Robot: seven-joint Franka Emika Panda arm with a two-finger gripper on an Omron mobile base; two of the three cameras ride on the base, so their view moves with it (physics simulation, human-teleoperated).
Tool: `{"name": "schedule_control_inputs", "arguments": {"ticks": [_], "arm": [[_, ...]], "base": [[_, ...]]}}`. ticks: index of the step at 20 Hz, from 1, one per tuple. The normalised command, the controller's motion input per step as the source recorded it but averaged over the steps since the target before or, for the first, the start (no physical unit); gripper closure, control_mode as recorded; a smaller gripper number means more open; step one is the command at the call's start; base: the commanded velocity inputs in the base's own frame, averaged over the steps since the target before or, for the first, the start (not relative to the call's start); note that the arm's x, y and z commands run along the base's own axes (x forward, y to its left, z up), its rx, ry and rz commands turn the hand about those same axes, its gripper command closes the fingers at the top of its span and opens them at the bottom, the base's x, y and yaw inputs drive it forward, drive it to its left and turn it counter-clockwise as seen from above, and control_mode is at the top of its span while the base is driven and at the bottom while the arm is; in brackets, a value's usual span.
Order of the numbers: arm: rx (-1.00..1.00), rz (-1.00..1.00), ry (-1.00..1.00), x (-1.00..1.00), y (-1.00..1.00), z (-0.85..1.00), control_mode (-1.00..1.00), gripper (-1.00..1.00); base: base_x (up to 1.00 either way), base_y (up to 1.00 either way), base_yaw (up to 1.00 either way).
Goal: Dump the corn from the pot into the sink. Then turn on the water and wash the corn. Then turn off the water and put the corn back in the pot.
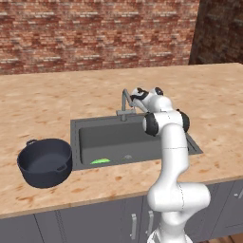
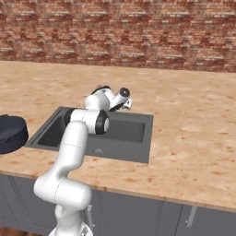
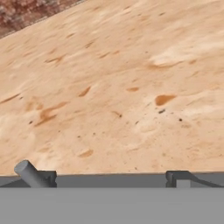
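From the left base view, one pot (image 1: 45, 162) stands upright on the surface (image 1: 47, 104) just left of the sink (image 1: 83, 124), nothing inside it. One corn (image 1: 100, 161) lies on the sink floor near the front wall, toward the pot side, so the dumping looks done. The arm reaches over the sink's back edge, its claw (image 1: 135, 95) up beside the single faucet (image 1: 125, 102), likely there to start the water; I see no stream.

From the right base view, the pot (image 2: 11, 133) sits at the far left of the sink (image 2: 148, 138), cut by the frame edge. The claw (image 2: 123, 102) hangs at the sink's back rim.

The hand view looks across bare surface (image 3: 122, 87) beyond the sink, brick wall (image 3: 26, 11) in the corner. Two fingertips (image 3: 177, 178) stand wide apart with nothing between them; a grey rod, probably the faucet (image 3: 28, 173), sits by the left tip.
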Motion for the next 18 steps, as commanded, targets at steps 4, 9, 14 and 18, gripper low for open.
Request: {"name": "schedule_control_inputs", "arguments": {"ticks": [4,9,14,18], "arm": [[-0.01,-0.05,0.0,-0.01,-0.42,-0.03,-1.0,1.0],[0.0,-0.04,0.01,-0.04,-0.86,-0.01,-1.0,1.0],[0.01,-0.06,0.05,-0.02,-1.0,-0.01,-1.0,1.0],[0.06,-0.1,0.09,-0.11,-1.0,-0.12,-1.0,1.0]], "base": [[0.0,0.0,0.0],[0.0,0.0,0.0],[0.0,0.0,0.0],[0.0,0.0,0.0]]}}
